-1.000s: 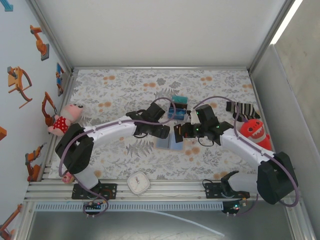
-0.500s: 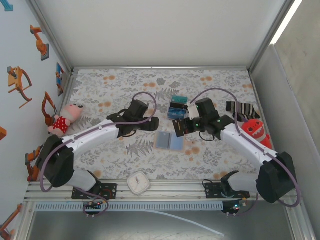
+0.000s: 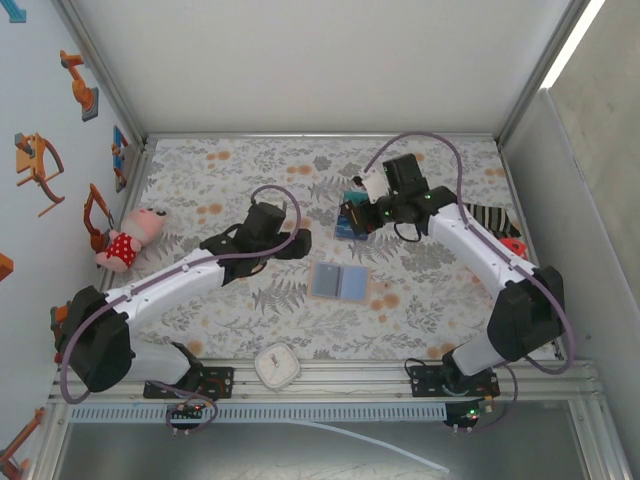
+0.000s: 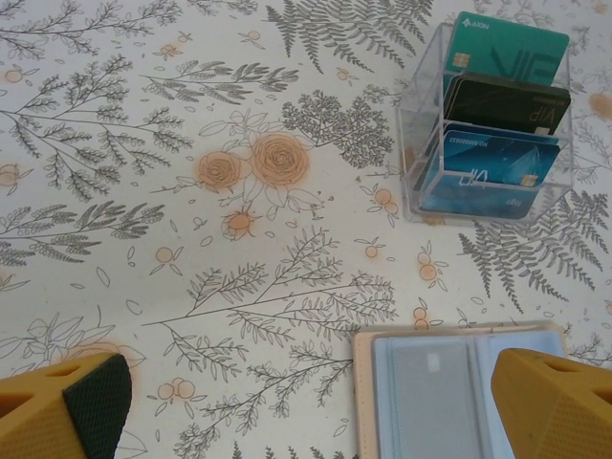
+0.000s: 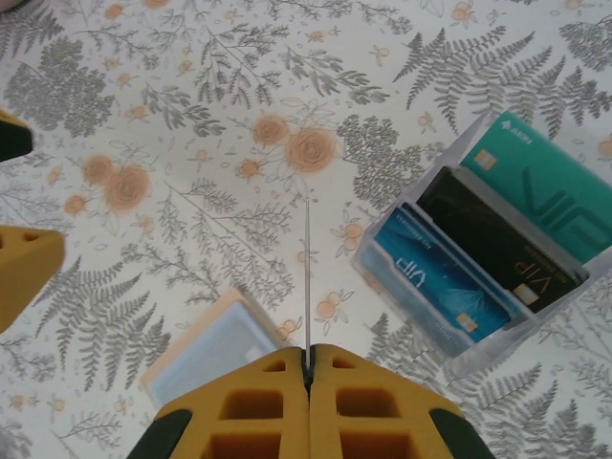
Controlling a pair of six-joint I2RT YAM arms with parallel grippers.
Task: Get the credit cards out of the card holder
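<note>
Card holder (image 3: 340, 282) lies open and flat on the desk (image 3: 200, 180) — pale blue-grey inside facing up, between the 2 arms and a little nearer the bases than the clear stand (image 4: 488, 124). The stand keeps teal, black and blue cards (image 4: 497, 105) upright in its slots. The right end effector (image 5: 308, 356) is pinched tight on 1 thin card (image 5: 307, 268), seen edge-on in the wrist view. It hangs close to the stand, and whether the card touches the stand cannot be told. The left end effector (image 4: 311, 406) stands wide and holds nothing. It hovers over the desk just left of the holder — in the wrist view 1 yellow finger (image 4: 67, 406) is over bare desk, while the other overlaps the holder's right part.
</note>
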